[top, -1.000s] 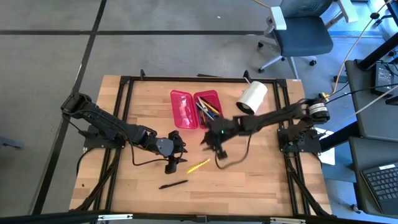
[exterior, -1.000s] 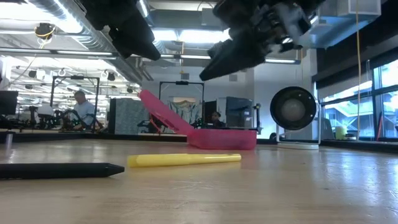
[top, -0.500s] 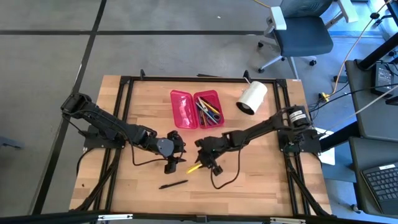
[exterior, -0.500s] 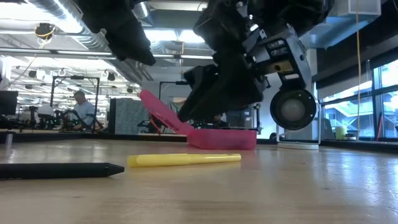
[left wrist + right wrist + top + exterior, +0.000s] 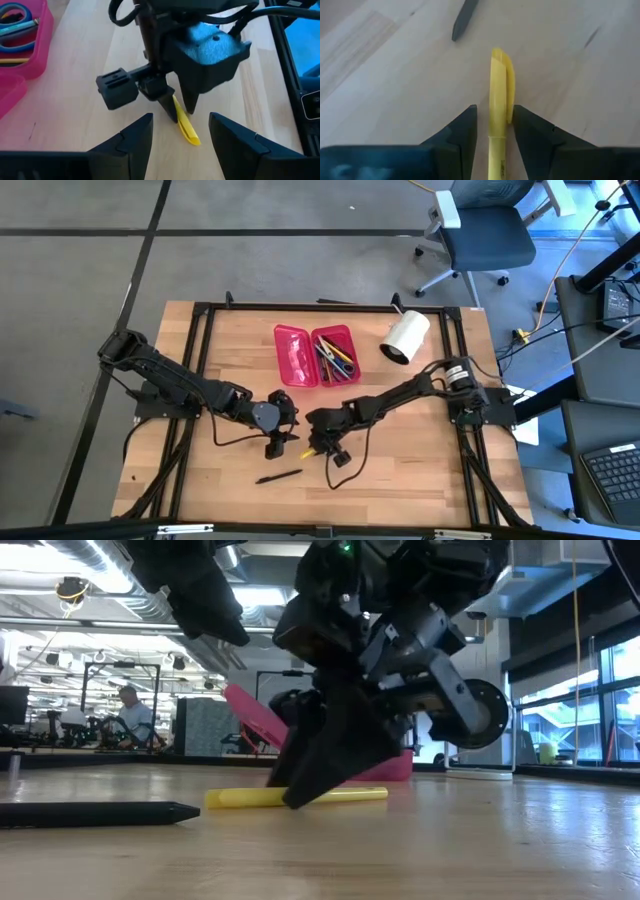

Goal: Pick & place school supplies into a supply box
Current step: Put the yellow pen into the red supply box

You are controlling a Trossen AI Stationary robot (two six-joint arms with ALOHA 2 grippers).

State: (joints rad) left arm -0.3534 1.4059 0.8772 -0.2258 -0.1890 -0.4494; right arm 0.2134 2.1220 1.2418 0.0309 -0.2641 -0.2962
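Note:
A yellow pen [image 5: 322,446] [image 5: 497,95] lies flat on the wooden table, near its middle. My right gripper [image 5: 315,447] [image 5: 495,111] is down at the pen, open, with one finger on each side of the barrel. My left gripper [image 5: 279,444] [image 5: 181,118] hangs open just left of the pen, above the table, holding nothing. A black pen [image 5: 278,476] [image 5: 95,812] lies nearer the front edge. The pink supply box [image 5: 315,355] lies open at the back; its right half holds several pens and blue-handled scissors. My right gripper straddles the yellow pen's barrel [image 5: 496,131], back from its capped end [image 5: 499,55]. The fingers [image 5: 315,775] slant down from the table's right and far side and lie along the pen. The pen lies flat on the table. I cannot tell whether the fingers touch it.
A big white roll [image 5: 405,337] lies at the back right, beside the box. Black frame rails [image 5: 200,370] run along the table's left, right and far sides. Bare wood lies in front of the black pen and to the right of the grippers.
My right gripper has come down from beside the supply box toward the table's near-left, onto the yellow pen, with its fingers kept equally apart. The pen and the black pen have stayed where they were.

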